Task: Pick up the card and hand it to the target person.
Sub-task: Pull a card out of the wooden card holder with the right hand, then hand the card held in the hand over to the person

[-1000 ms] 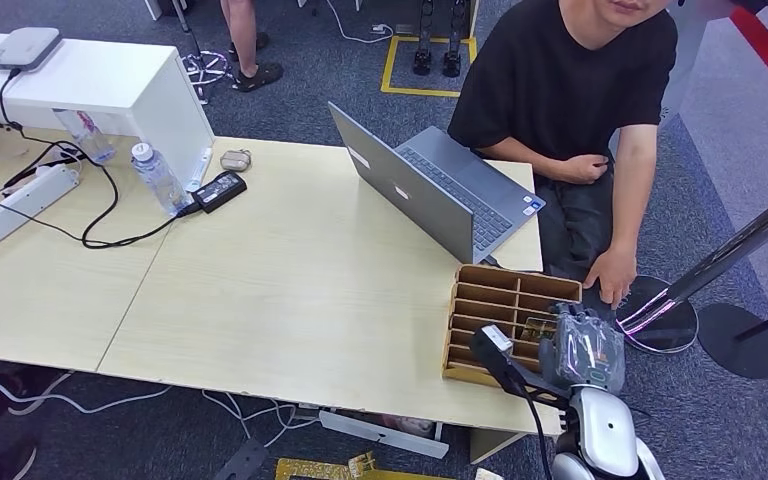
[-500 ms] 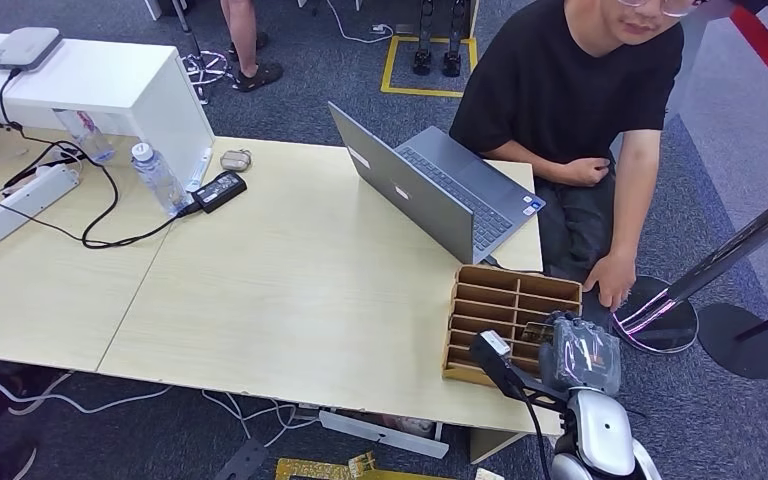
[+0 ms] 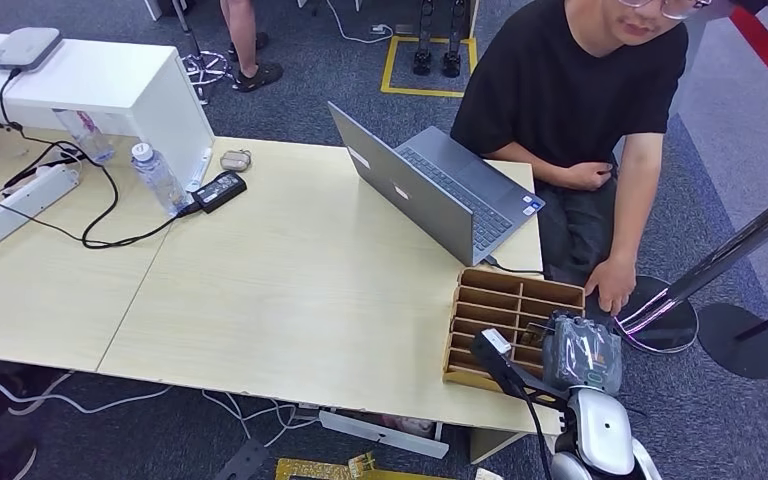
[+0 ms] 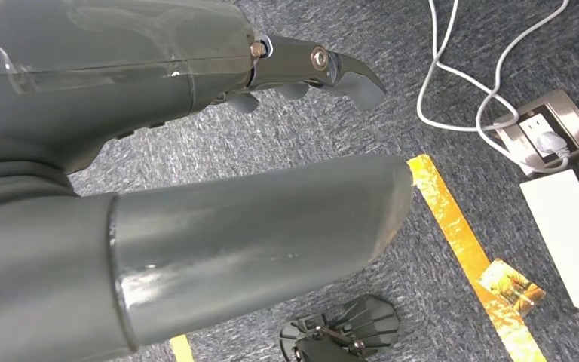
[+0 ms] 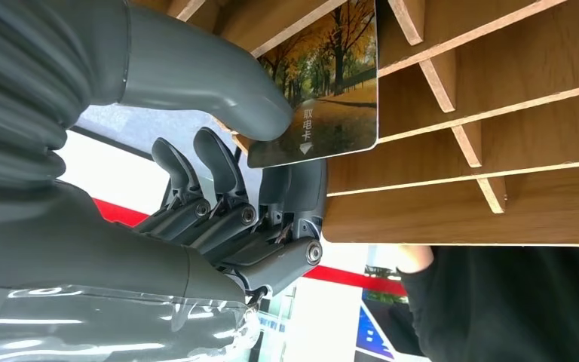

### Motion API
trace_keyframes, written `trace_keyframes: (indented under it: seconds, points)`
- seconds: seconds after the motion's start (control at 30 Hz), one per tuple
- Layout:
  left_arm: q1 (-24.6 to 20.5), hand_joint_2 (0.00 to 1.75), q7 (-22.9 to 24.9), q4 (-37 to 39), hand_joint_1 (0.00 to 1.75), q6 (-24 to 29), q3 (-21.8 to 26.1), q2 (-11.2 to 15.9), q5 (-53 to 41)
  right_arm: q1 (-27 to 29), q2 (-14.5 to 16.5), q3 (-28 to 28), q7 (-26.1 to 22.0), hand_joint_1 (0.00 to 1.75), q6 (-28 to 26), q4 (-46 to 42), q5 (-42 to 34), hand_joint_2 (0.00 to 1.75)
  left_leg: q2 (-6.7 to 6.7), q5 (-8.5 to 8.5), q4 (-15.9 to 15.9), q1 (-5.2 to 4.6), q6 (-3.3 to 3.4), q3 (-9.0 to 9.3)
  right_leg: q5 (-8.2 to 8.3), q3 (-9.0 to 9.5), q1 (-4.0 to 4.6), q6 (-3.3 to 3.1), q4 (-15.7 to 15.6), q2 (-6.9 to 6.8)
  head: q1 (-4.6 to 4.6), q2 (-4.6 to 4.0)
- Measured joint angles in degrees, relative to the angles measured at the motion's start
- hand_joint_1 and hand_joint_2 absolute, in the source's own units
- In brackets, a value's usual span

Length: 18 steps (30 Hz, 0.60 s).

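The robot's right hand pinches a card between thumb and fingers, the card standing in a slot of the wooden rack at the table's near right corner. From the head view the same hand sits at the rack's outer end, on the side away from the laptop. The card is partly inside the rack, its printed face with an autumn avenue showing beside a divider. The left hand hangs over grey carpet with nothing in it, thumb and fingers apart.

The grip appears to catch only the card's lower corner, so the card could pivot or slip as it is drawn out. A tilted pull might also jam the edge against a divider and drag the light rack toward the table edge just beside it. The person sits beyond the rack, one hand resting low near it; a loose pinch could drop the card during the reach across.
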Motion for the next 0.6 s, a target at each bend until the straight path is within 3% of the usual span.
trace_keyframes:
  seconds: [0.3, 0.6]
  points:
    - [0.0, 0.00, 0.1, 0.0, 0.00, -0.1, 0.0, 0.0, 0.0, 0.1, 0.0, 0.0, 0.0, 1.34, -0.6, 0.1, 0.3, 1.75, 0.00, 0.00, 0.0, 0.00, 0.00, 0.00, 0.00, 0.00, 0.00, 0.00, 0.0, 0.00, -0.01, 0.00]
    - [0.0, 0.00, 0.4, 0.0, 0.00, -0.1, 0.0, 0.0, 0.0, 0.4, 0.0, 0.0, -0.2, 1.40, -1.6, 0.2, 0.3, 1.75, 0.00, 0.00, 0.0, 0.00, 0.00, 0.00, 0.00, 0.00, 0.00, 0.00, 0.0, 0.00, -0.01, 0.00]
